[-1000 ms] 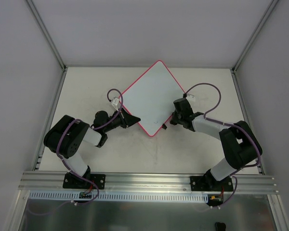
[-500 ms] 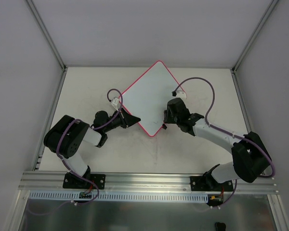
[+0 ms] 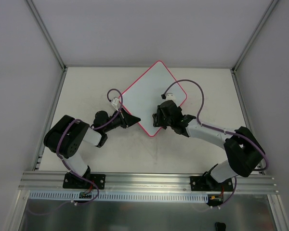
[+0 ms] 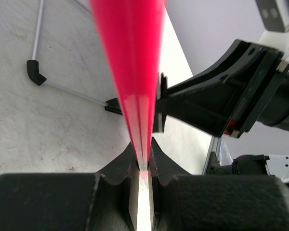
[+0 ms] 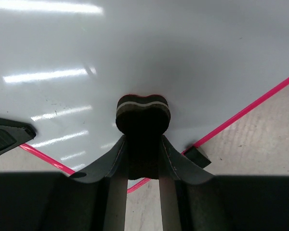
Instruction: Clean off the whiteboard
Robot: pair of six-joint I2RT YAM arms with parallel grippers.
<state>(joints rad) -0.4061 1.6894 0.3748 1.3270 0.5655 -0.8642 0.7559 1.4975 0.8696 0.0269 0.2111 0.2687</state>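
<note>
The whiteboard [image 3: 151,96], white with a thin pink-red frame, lies turned like a diamond on the table. My left gripper [image 3: 133,119] is shut on its near-left edge; in the left wrist view the pink frame [image 4: 135,86] runs up from between the closed fingers. My right gripper [image 3: 157,119] is shut on a small black eraser block [image 5: 143,115] and presses it on the white board surface [image 5: 135,43] near the board's near corner. A black clip [image 5: 199,157] shows on the board's edge in the right wrist view.
The pale table [image 3: 86,91] is bordered by white walls and a metal rail [image 3: 149,180] at the near edge. The right arm's purple cable [image 3: 195,91] loops over the board's right part.
My right gripper has moved left with the eraser, from the board's near-right edge onto its near corner area. The left gripper and the board have not moved.
</note>
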